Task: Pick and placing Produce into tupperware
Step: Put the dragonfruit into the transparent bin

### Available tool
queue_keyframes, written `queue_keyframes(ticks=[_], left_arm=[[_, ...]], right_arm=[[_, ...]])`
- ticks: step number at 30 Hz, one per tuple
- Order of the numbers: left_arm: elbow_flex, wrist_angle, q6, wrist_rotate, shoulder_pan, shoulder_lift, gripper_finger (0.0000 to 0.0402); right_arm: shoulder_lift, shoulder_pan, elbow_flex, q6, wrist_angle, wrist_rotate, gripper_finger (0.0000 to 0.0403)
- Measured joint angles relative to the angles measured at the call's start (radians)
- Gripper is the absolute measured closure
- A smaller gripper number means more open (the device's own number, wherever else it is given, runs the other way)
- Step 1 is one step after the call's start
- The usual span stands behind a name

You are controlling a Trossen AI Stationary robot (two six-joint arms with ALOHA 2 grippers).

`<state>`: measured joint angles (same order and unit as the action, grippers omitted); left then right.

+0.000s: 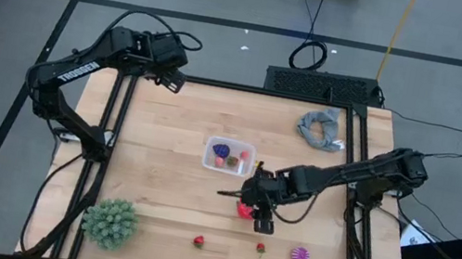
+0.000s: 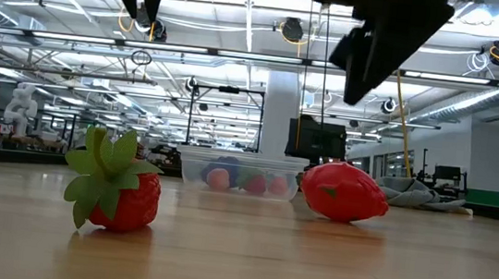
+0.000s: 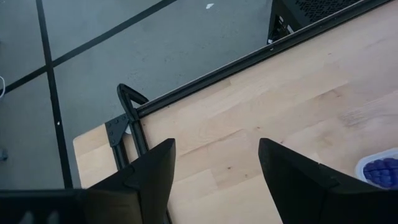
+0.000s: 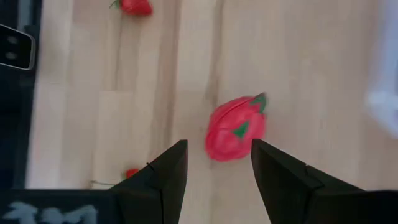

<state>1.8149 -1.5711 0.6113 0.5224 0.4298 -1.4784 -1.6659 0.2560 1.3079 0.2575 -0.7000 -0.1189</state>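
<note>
Right gripper (image 4: 217, 165) hangs over red fruit (image 4: 235, 129), fingers apart & empty so you can drop onto it; left gripper (image 3: 214, 165) parked apart too.

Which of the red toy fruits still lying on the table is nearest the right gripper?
The larger red fruit just below the right gripper; the two small strawberries lie apart, nearer the table's front edge.
</note>
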Motion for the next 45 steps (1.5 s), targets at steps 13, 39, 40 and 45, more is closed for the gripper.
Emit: queue_keyframes(ticks=[13,39,40,45], left_arm=[[0.000,0.000,-0.005,0.000,-0.023,0.000,0.0165],[0.000,0.000,-0.005,0.002,-0.072,0.000,0.0165],[0.000,0.000,-0.005,0.002,-0.073,0.000,0.0165],[0.000,0.000,-0.005,0.002,-0.073,0.000,0.0165]], right_arm=[[-0.050,-0.078,-0.001,0.047,0.033,-0.198,0.0234],[-0.049,-0.086,-0.001,0.154,0.174,-0.197,0.0232],[-0.049,-0.088,-0.001,0.152,0.172,-0.196,0.0231],[-0.049,-0.085,-0.001,0.128,0.170,-0.198,0.0210]])
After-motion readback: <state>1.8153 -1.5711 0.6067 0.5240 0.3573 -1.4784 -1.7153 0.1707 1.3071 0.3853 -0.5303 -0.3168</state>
